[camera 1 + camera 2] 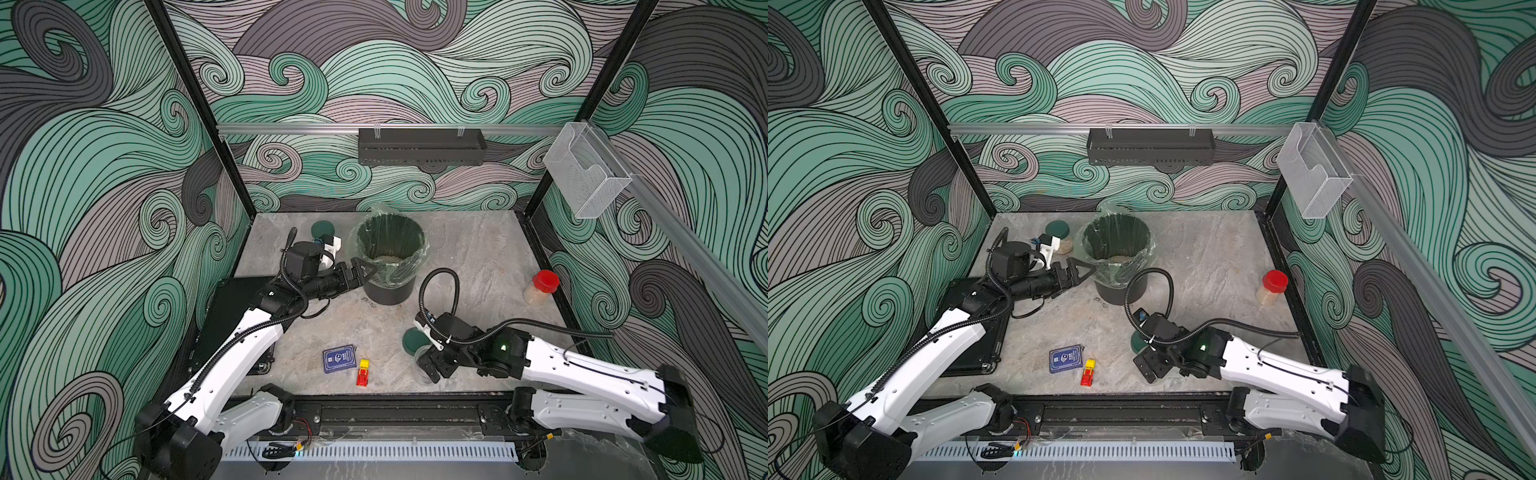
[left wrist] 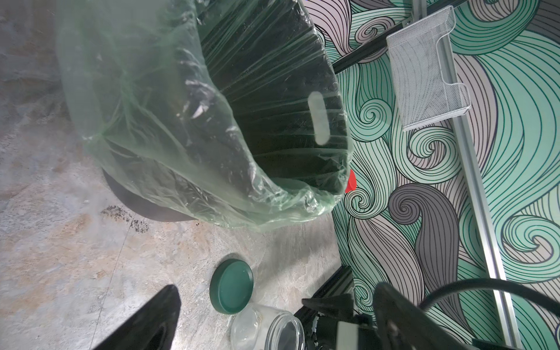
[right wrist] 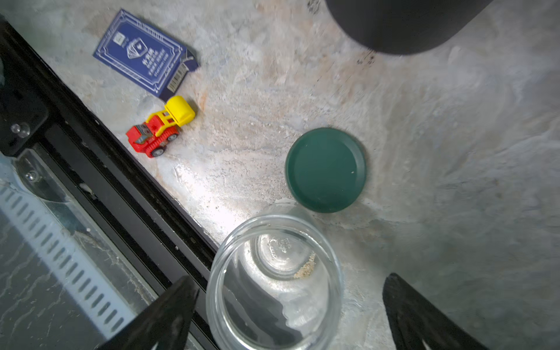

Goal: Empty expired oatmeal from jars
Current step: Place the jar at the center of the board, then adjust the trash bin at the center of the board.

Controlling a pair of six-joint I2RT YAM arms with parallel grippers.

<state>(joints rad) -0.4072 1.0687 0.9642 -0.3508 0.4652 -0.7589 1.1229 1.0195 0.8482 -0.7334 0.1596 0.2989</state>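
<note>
Glass jar point(image 3: 266, 303), likely light, slick, breakable: grip its sides. Right hand point(image 3: 289, 280) wide above it; left hand point(image 1: 364, 272) wide, empty.

A clear jar point(image 3: 274, 285) stands open near the desk's point(image 3: 439, 157) front edge, a few oatmeal crumbs point(image 3: 305, 268) inside, its dark green lid point(image 3: 325, 169) flat beside it. The red-lidded jar point(image 1: 540, 286), right, and the green-lidded jar point(image 1: 1057, 229), back left, stand closed, holding oatmeal.

Teal, mint and grey wave-swirl walls point(image 1: 415, 75) frame a grey marbled tabletop point(image 1: 478, 257) with a black bin point(image 1: 388, 293), green-tinted liner point(image 1: 415, 266), red jar lid point(image 1: 545, 279), dark green lid point(image 3: 325, 169), navy playing-card box point(image 1: 340, 358) and red-and-yellow toy loader point(image 1: 363, 372).
</note>
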